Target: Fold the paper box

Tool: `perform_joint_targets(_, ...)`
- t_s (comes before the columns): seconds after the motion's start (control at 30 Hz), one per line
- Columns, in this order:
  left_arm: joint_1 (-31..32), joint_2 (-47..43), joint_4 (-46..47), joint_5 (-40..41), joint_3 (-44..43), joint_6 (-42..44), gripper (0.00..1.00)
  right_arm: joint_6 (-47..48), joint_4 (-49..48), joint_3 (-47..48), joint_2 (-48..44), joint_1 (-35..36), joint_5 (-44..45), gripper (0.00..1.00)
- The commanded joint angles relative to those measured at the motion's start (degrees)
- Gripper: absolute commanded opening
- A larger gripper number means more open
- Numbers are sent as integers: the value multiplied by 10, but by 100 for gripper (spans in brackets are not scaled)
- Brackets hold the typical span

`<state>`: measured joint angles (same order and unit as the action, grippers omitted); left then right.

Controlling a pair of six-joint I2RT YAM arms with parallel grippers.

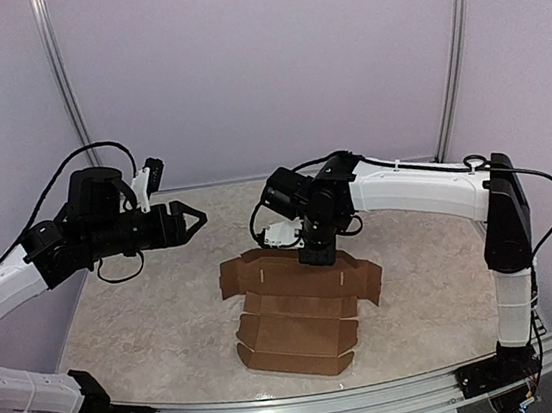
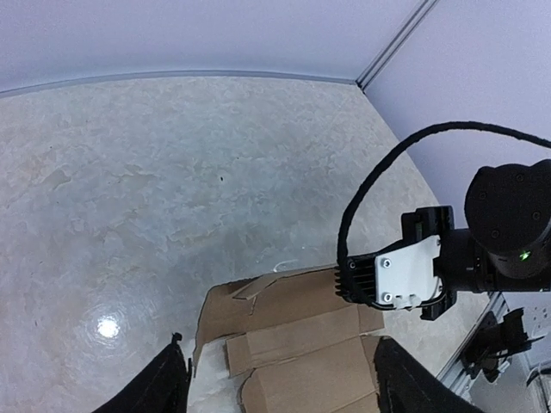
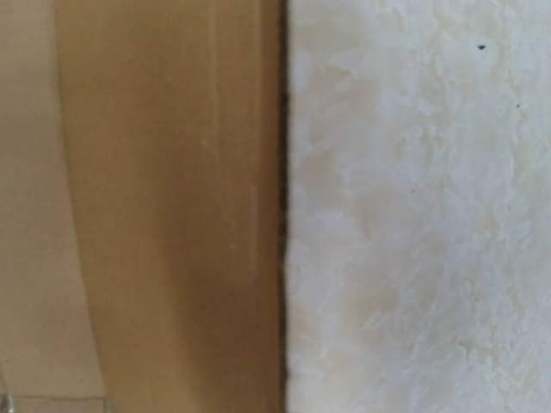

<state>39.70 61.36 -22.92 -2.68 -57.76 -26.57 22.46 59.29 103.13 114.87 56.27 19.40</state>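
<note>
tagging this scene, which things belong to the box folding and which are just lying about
Job: box; right gripper, down at its far flap; left gripper, open, raised off to the side.
Just there: table; rail at the near edge; wall.

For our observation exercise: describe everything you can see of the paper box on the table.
The paper box is plain brown, unmarked cardboard, a die-cut sheet lying on the marbled table. Its near half lies unfolded and nearly flat; the far half is tilted up off the table, side flaps spread, small slits showing. The right gripper points down onto its far edge, seemingly touching it.
</note>
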Motion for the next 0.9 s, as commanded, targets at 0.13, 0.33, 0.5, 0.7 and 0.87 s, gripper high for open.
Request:
perform_joint_targets(0.13,4,77,37,-4,-46,-16,16,-18,3,8,-5,5,-9,0)
perform_joint_targets(0.33,1,158,47,0,-69,-20,0,-28,-20,-16,-28,7,-16,0)
perform_joint_targets(0.5,2,222,40,5,-91,-18,0,-36,-40,-35,-46,7,-25,0)
perform_joint_targets(0.7,8,275,31,-5,-97,-14,0,-43,-65,-51,-63,7,-24,0)
perform_joint_targets(0.87,15,294,22,-16,-96,-6,0,-51,-80,-63,-71,7,-18,0)
